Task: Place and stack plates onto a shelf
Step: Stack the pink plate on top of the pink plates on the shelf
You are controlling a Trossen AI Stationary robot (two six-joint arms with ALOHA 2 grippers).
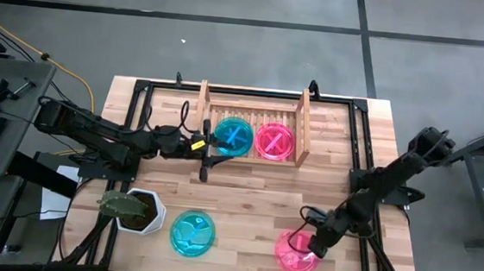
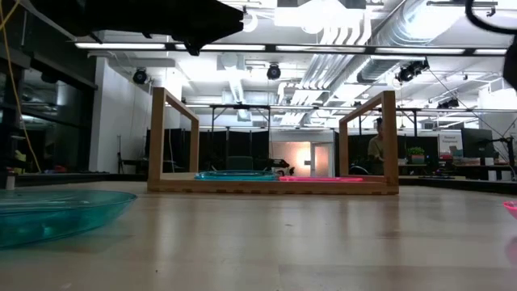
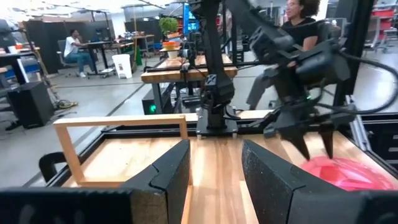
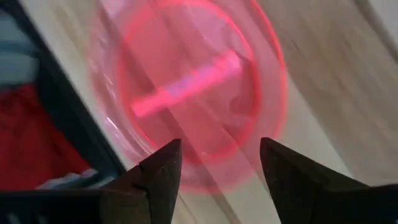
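The wooden shelf (image 1: 303, 123) stands at the table's far middle, with one teal plate (image 1: 233, 137) and one pink plate (image 1: 275, 142) lying flat on its slats. More teal plates (image 1: 192, 233) sit near the front edge, and pink plates (image 1: 296, 254) sit front right. My right gripper (image 1: 320, 244) is open above the right rim of the pink plates (image 4: 193, 81); I see no touch. My left gripper (image 1: 208, 160) is open in the air above the shelf's left part, facing the right arm.
A white hexagonal plant pot (image 1: 136, 212) stands front left beside the teal plates. The shelf's tall end frames (image 2: 174, 137) rise on both sides. Bare wood (image 1: 254, 197) lies between the shelf and the front plates. People (image 3: 298, 15) are in the room beyond.
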